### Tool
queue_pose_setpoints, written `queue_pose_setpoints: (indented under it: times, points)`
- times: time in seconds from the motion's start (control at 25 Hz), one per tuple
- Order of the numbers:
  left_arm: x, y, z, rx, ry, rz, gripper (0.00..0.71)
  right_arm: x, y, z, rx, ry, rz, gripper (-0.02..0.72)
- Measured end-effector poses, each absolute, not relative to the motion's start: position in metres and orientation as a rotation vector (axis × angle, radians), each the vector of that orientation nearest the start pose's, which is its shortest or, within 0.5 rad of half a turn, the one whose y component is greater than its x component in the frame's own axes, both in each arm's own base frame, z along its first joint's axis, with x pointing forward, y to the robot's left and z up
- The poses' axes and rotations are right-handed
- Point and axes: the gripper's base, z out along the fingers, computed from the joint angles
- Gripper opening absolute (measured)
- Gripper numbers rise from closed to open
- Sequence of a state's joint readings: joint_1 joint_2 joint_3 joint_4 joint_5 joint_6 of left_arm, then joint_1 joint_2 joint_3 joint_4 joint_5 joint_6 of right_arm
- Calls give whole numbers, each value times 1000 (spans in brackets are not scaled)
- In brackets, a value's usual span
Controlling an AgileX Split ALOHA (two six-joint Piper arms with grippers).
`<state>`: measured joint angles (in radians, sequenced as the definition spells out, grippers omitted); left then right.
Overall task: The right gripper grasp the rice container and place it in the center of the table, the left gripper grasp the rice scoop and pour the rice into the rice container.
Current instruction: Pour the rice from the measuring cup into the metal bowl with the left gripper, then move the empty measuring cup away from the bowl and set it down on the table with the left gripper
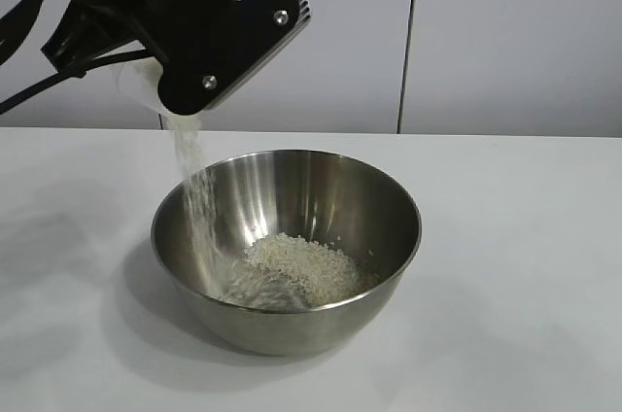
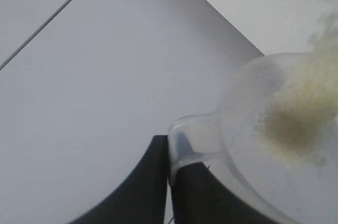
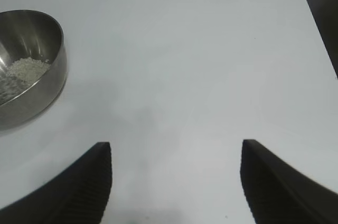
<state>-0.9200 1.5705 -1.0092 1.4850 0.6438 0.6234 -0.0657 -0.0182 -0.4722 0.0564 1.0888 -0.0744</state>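
The steel rice container (image 1: 287,247) stands on the white table (image 1: 525,266), with a pile of rice (image 1: 301,266) inside. My left gripper (image 1: 219,38) is above its left rim, shut on the handle of the clear rice scoop (image 2: 248,145), which is tipped over. A stream of rice (image 1: 199,198) falls from the scoop into the container. In the left wrist view the gripper (image 2: 169,152) pinches the scoop's handle, with rice sliding inside. My right gripper (image 3: 176,152) is open and empty above bare table, away from the container (image 3: 29,65).
A white wall with a dark vertical seam (image 1: 408,38) stands behind the table. The table's far corner and edge (image 3: 303,2) show in the right wrist view.
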Motion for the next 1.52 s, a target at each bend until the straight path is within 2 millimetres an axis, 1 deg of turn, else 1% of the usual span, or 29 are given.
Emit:
queue_pose_setpoints:
  times: [0.08,0.2,0.36,0.48,0.68,0.72,0.8,0.88,1.0,1.08,1.16,1.28,1.32,1.4,1.44,1.52]
  points:
    - [247,-234,275,-3034,-789,-1853,6,-5,5,267,-12,2081,-18,473]
    - [248,-234,280,-3006,-780,-1948,6,-5,5,267,-12,2081,-18,473]
    - [249,-234,284,-2977,-860,-2038,6,-5,5,267,-12,2081,-18,473]
    - [247,-236,285,-2975,-918,-2053,6,-5,5,267,-12,2081,-18,473]
    - [245,-238,285,-2990,-964,-2051,6,-5,5,267,-12,2081,-18,473]
    - [245,-238,285,-2993,-993,-2049,6,-5,5,267,-12,2081,-18,473]
    - [245,-238,286,-3008,-1127,-2037,6,-5,5,267,-12,2081,-18,473]
    - [246,-239,287,-3029,-1317,-2011,6,-5,5,267,-12,2081,-18,473]
    - [252,-236,292,-3003,-1726,-1959,6,-5,5,267,-12,2081,-18,473]
    - [260,-229,294,-2915,-2043,-1913,6,-5,5,267,-12,2081,-18,473]
    - [268,-220,297,-2784,-2366,-1855,6,-5,5,267,-12,2081,-18,473]
    - [275,-202,307,-2486,-2985,-1633,6,-5,5,267,-12,2081,-18,473]
    - [275,-195,312,-2358,-3213,-1510,6,-5,5,267,-12,2081,-18,473]
    - [278,-179,324,-2041,-3631,-1234,6,-5,5,267,-12,2081,-18,473]
    - [279,-169,331,-1874,-3794,-1111,6,-5,5,267,-12,2081,-18,473]
    - [281,-152,340,-1518,-4084,-790,6,-5,5,267,-12,2081,-18,473]
